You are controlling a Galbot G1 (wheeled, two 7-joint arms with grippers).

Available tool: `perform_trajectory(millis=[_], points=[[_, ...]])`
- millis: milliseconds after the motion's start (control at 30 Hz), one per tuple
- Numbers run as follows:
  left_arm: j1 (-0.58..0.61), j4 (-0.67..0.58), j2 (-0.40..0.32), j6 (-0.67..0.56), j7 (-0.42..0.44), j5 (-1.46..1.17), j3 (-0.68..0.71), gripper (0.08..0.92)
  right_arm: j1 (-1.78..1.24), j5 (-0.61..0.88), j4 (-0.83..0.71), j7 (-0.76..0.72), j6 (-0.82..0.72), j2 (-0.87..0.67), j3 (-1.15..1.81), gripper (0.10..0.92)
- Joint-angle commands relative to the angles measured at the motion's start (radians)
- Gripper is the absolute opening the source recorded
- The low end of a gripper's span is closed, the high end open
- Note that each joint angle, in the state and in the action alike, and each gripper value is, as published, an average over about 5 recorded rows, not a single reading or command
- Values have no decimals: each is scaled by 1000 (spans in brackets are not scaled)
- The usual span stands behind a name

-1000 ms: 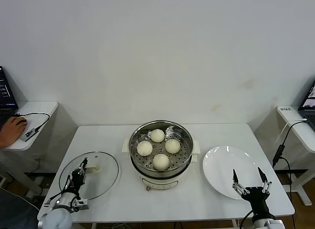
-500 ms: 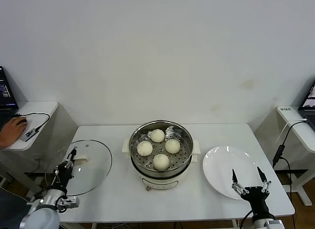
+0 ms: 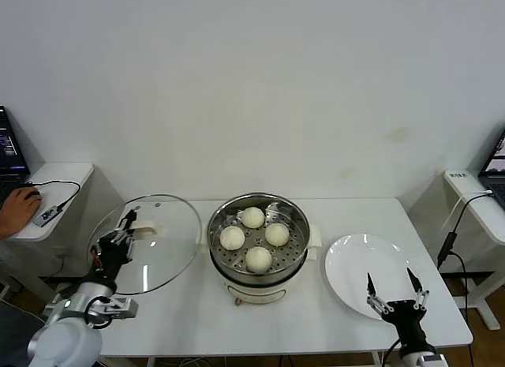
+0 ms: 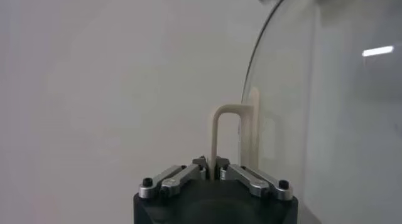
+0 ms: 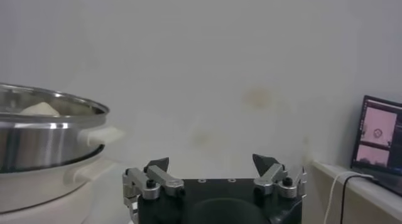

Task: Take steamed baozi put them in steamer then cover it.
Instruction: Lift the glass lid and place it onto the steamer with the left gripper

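Note:
Several cream-white steamed baozi (image 3: 258, 259) lie on the perforated tray inside the steel steamer (image 3: 258, 225) at the table's middle. My left gripper (image 3: 125, 225) is shut on the cream handle (image 4: 221, 128) of the clear glass cover (image 3: 162, 260), which hangs tilted above the table to the left of the steamer. In the left wrist view the handle's thin bar sits pinched between the fingers and the glass (image 4: 326, 118) fills one side. My right gripper (image 3: 390, 286) stands open with nothing in it over the front edge of the white plate (image 3: 359, 260). The steamer's rim (image 5: 44, 112) shows in the right wrist view.
A side table (image 3: 47, 193) with a cable, a mouse and a person's hand stands at the far left. Another side table (image 3: 481, 201) with a laptop and cable is at the far right. A white wall rises behind the table.
My left gripper has lifted the cover off the table and carried it up and toward the steamer, tilting it. The right gripper has barely shifted.

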Motion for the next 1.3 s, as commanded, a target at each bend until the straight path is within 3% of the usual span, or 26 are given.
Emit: perform_trajectory(millis=[33,300,567,967,1300], points=[[-195,-105,6,182,104,112,313,150,19,-92,-30,2,12,15,-22,823],[-377,26,-162,254,257,394,543,150,47,-131,-62,2,16,16,-21,823],[-442,151,-348,256,303,511,594,150,52,-139,-93,1,24,17,-20,823],[-526,238,-432,297,313,493,634,150,59,-161,-108,-2,27,24,-28,823],[-513,321,-471,283,293,548,626,150,56,-160,-109,-2,31,24,-26,823]])
